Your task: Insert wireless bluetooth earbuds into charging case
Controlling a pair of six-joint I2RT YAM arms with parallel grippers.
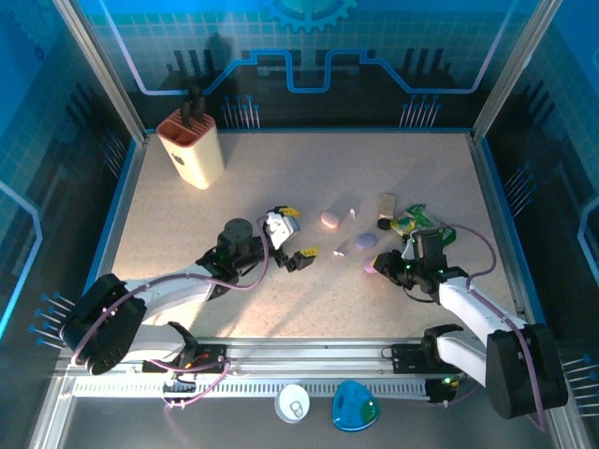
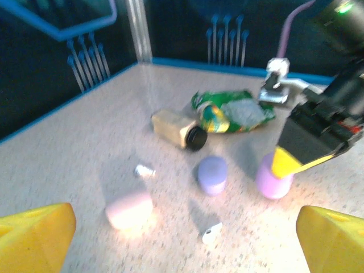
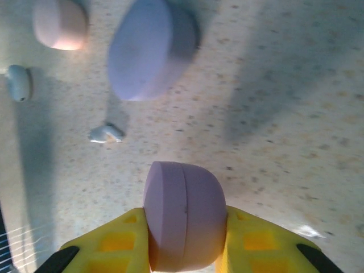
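My right gripper (image 3: 185,242) is shut on a closed lilac charging case (image 3: 185,219), which rests on the table (image 1: 372,266). Two more closed cases lie apart from it, a lavender one (image 3: 151,48) (image 1: 365,241) and a pink one (image 3: 60,23) (image 1: 329,219). A white earbud (image 2: 211,232) (image 1: 340,250) lies loose between them. A second earbud (image 2: 145,170) (image 1: 352,211) lies beyond the pink case. My left gripper (image 2: 182,244) (image 1: 295,237) stands open just left of the nearer earbud, nothing between its yellow fingers (image 2: 34,236).
A small cream bottle with a black cap (image 1: 386,208) and a green packet (image 1: 410,221) lie behind my right gripper. A tan holder (image 1: 192,148) stands at the back left. On the near ledge sit a white disc (image 1: 293,403) and a blue object (image 1: 354,407).
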